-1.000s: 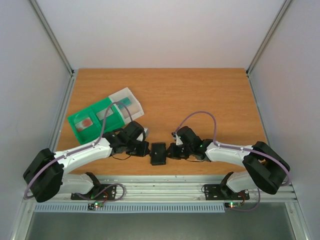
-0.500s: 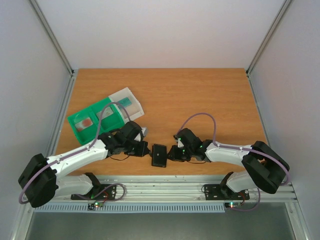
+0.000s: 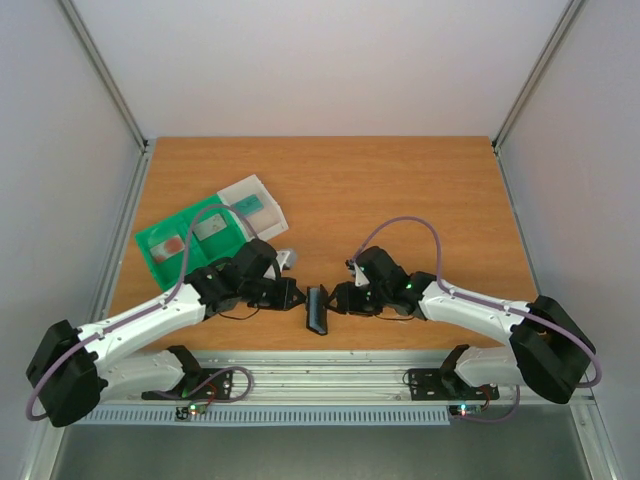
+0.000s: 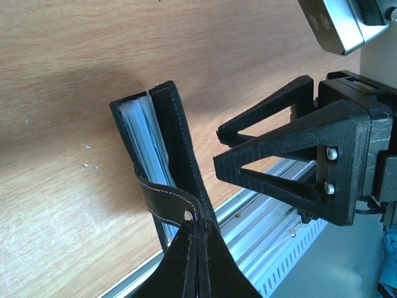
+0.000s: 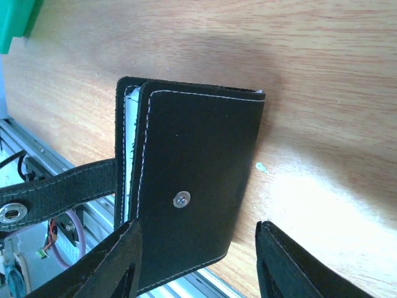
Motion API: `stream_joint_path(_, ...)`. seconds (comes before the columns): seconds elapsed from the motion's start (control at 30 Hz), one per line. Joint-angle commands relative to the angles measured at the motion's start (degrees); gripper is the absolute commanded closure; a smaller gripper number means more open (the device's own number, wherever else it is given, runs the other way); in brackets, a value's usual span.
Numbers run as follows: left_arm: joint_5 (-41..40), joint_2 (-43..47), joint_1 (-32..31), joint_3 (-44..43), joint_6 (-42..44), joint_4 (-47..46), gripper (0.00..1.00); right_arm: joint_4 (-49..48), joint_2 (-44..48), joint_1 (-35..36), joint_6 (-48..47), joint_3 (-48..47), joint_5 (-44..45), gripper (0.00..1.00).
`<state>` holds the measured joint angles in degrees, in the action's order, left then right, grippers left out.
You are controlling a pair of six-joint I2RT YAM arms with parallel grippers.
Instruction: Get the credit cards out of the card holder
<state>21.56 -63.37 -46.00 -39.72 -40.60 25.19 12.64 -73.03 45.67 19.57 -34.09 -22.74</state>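
Note:
The black card holder [image 3: 318, 309] stands tilted up on one long edge near the table's front edge. Its greyish-blue sleeves [image 4: 144, 144] show at the open side; I cannot tell if cards are inside. My left gripper [image 4: 198, 245] is shut on the end of the holder's tab [image 4: 166, 202]. My right gripper [image 5: 198, 264] is open, its fingers astride the holder's studded outer face [image 5: 198, 180], one finger [image 5: 121, 267] over its corner. Credit cards lie in the tray: one teal [image 3: 262, 207], one grey [image 3: 210, 228], one red-pink [image 3: 175, 243].
The green-and-white sorting tray [image 3: 190, 262] sits at the left, just behind my left arm [image 3: 150, 315]. The table's metal front rail [image 3: 320, 375] runs right below the holder. Bare wood stretches behind and to the right.
My right gripper has opened and let go of the holder. The holder has risen from lying flat to standing on its edge, and my left gripper has moved higher.

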Motion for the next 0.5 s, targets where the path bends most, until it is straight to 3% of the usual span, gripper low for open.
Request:
stream_joint_path(0.0,1.5,0.7,0.0,-0.4,-1.0,-3.7,1.0,1.5,1.0,0.4,0.1,-1.7,-1.6,0.47)
stream_joint_path(0.3,1.7,0.9,0.0,-0.6,-1.4,-4.2,1.0,1.8,-0.5,1.4,0.6,-3.4,-2.0,0.38)
stream_joint_path(0.47,1.5,1.0,0.0,-0.5,-1.4,-3.9,1.0,3.9,-1.1,1.5,0.1,-4.0,0.4,0.39)
